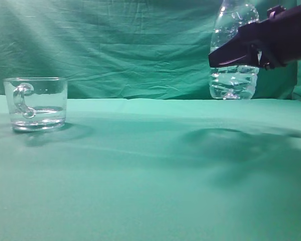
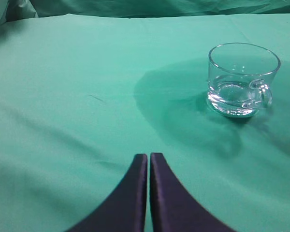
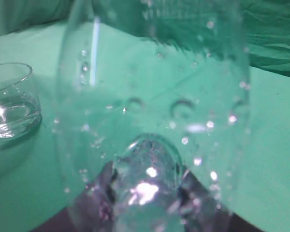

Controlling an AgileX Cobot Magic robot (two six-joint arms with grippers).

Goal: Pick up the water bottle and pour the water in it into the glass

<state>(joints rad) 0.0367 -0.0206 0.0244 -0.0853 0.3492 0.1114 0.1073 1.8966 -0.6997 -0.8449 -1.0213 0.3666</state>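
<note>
The water bottle (image 1: 234, 75) is held upright above the cloth at the back right, with a little water (image 1: 232, 86) in its base. It fills the right wrist view (image 3: 154, 87). My right gripper (image 1: 226, 55) is closed around its middle, and the dark jaws (image 3: 145, 193) show through the clear walls on both sides. The glass (image 1: 36, 103) stands at the left with its handle facing the exterior camera and a shallow layer of water inside. It also shows in the left wrist view (image 2: 242, 79) and the right wrist view (image 3: 9, 99). My left gripper (image 2: 148, 155) is shut and empty above the cloth.
A green cloth (image 1: 150, 170) covers the table and hangs as a backdrop (image 1: 120, 45) behind it. Nothing stands on the cloth between the glass and the bottle.
</note>
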